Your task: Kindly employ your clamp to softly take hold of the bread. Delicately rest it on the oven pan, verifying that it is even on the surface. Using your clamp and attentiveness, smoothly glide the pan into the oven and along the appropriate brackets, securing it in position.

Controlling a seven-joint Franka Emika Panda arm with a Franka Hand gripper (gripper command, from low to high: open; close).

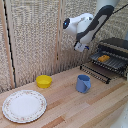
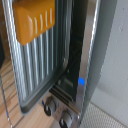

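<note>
Fingers of the clamp [image 1: 78, 47] are too blurred to judge, seemingly empty; bread [image 1: 103, 58] lies on the oven pan [image 1: 111, 62], at the oven [image 1: 117, 47] mouth.

You have a blue cup [image 1: 83, 83] standing upright on the wooden table [image 1: 75, 107], roughly at its middle. Take the cup as your landmark: the round yellow bowl [image 1: 44, 81] sits well apart from it toward the exterior view's left, and the patterned white plate [image 1: 24, 106] lies farther left still and nearer the camera. Behind the cup hangs a woven screen [image 1: 35, 35].
</note>
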